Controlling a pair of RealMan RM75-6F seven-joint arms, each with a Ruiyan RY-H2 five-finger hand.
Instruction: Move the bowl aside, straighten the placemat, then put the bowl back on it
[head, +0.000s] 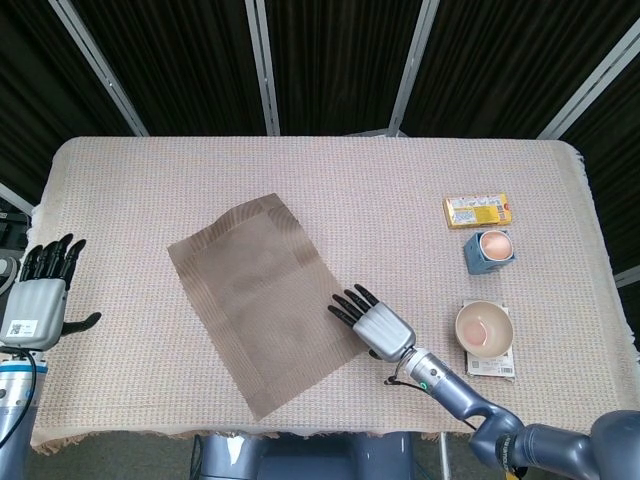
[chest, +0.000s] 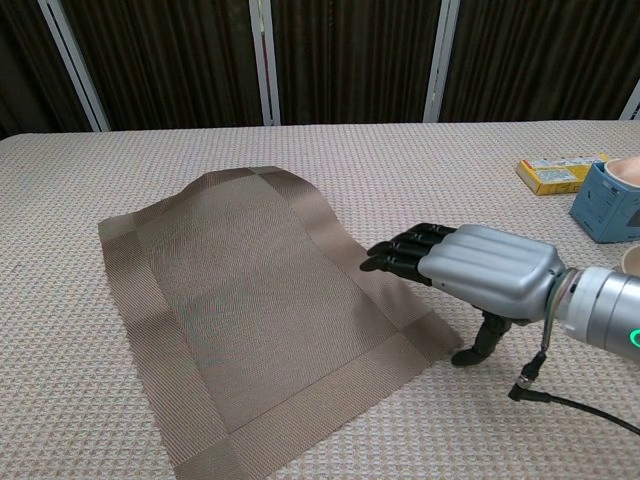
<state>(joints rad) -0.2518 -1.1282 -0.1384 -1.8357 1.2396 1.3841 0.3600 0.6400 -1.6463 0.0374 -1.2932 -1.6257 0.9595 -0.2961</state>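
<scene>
Placemat (head: 267, 296) askew mid-table, far corner rippled. Right hand (head: 374, 322) flat over its right edge, fingers apart, holding nothing. Bowl (head: 485, 328) well apart by the right table edge. Left hand (head: 40, 295) open-fingered, idle at the left edge.
</scene>
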